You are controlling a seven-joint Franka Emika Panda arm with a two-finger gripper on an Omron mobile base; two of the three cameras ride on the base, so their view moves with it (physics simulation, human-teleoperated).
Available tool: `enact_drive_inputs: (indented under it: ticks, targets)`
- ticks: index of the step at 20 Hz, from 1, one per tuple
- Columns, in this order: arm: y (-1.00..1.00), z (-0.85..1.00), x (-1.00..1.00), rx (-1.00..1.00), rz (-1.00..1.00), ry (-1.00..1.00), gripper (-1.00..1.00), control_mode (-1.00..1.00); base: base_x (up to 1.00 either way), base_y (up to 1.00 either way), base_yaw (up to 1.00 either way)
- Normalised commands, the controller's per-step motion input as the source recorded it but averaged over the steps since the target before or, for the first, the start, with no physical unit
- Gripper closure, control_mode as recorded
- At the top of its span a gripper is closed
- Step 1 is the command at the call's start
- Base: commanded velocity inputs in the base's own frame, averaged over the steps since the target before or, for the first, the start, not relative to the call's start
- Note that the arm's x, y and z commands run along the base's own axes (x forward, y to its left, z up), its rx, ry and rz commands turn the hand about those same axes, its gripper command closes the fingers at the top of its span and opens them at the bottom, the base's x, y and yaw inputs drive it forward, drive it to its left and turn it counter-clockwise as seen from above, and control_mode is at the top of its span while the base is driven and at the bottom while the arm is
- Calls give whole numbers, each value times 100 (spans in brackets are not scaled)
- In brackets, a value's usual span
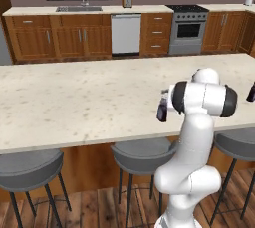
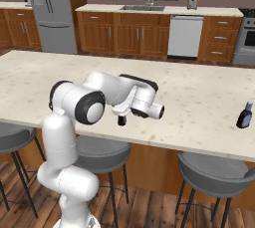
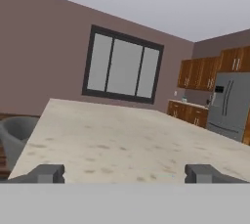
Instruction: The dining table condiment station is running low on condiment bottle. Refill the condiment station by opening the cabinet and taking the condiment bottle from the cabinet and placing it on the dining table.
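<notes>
Condiment bottle point(image 2: 244, 115) and pincer point(image 3: 125, 175): the two are seen close together on the same surface point(image 2: 199, 92), and nothing is held.
Pincer state: the jaws are spread wide. In the hand view the fingertips point(image 3: 49, 173) are set far to either side, and only bare stone top is seen between them.
Pincer pose: it is held low, just above the near edge of the surface. It is aimed level along the top toward a window point(image 3: 122, 66) and a refrigerator point(image 3: 229, 103).
Arm: it is folded over the near edge of the surface, above the grey stools point(image 2: 214, 172).
Bottle position: it is stood upright on the surface, near the front edge, and is touched by nothing. A dark sliver at the right border of the left base view is taken to be another bottle.
Bottle identity: it is judged to be the task's bottle by its place right by the pincer, though it is too small for its neck to be read with certainty.
Key relation: the bottle stands right beside the pincer and just below it. Its long axis is vertical.
Task stage: the placing step is judged done or nearly done, since the bottle is already borne by the surface.
</notes>
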Motion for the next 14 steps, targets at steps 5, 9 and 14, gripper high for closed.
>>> enact_drive_inputs:
  ticks: [5, 9, 14]
  targets:
    - [4, 74, -23, -3, 0, 0, -100, -100, 0, 0, 0]
    - [12, 81, -47, -6, -4, -1, -100, -100, 0, 0, 0]
    - [31, 79, -68, -6, -6, 0, -100, -100, 0, 0, 0]
